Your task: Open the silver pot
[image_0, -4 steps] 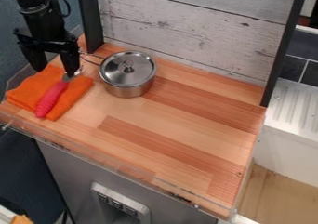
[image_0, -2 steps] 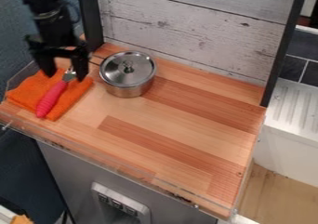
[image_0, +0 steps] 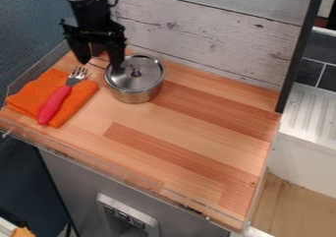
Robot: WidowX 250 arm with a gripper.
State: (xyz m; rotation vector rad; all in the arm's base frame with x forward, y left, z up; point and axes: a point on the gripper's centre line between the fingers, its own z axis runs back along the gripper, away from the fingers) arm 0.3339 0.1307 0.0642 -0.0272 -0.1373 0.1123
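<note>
Gripper (image_0: 99, 64) Spread Beside a Pot Still to Be Opened

Its fingers stand apart, one overlapping the edge of the silver pot (image_0: 136, 96) in the view; whether they touch cannot be told. The pot sits near the back of the counter (image_0: 197, 140), its lid (image_0: 150, 75) on. That lid looks like thin, stiff metal, probably light but slippery at its smooth rim. The small knob (image_0: 136, 74) at its centre seems the best hold, pinched from both sides and lifted straight up, lest the lid tilt or drag the pot.

Since the earlier frames, the gripper has moved from above the orange cloth (image_0: 33, 94) towards the pot, uncovering the fork's tines (image_0: 78, 74). Pot and lid have not shifted.
</note>
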